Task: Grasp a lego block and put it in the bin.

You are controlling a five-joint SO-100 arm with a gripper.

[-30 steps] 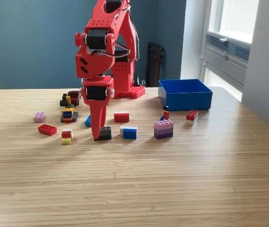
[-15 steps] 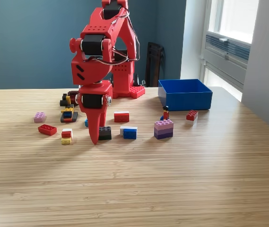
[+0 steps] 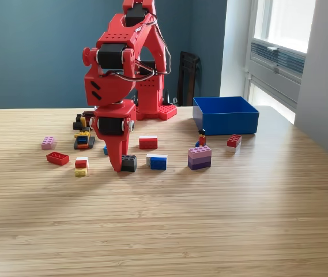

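Barely moved since half a second back, red gripper (image 3: 117, 165) now planted tip-down on the wooden table (image 3: 210, 219), pressed right up against the left side of the black lego block (image 3: 129, 163). Can't tell if the fingers are spread or closed from this angle, looks like one solid red wedge; can't say either whether anything is actually pinched. Black block nudged a hair to the right compared with a second ago, otherwise same spot.

Blue bin (image 3: 226, 115) sitting far back on the exterior view's right, well apart from the gripper, open top, contents not visible from here.

Rest of the bricks scattered about: white-and-blue block (image 3: 157, 161) just right of the black one, red-and-white block (image 3: 148, 142) behind it, purple stacked block (image 3: 199, 157) further right with a little red figure (image 3: 202, 138) behind that, small red block (image 3: 234, 140) near the bin. Over on the exterior view's left: pink block (image 3: 48, 142), flat red block (image 3: 57, 158), red-white-yellow stack (image 3: 81, 167), and a dark jumbled pile (image 3: 84, 128) near the arm's base (image 3: 155, 104). None of those budged.
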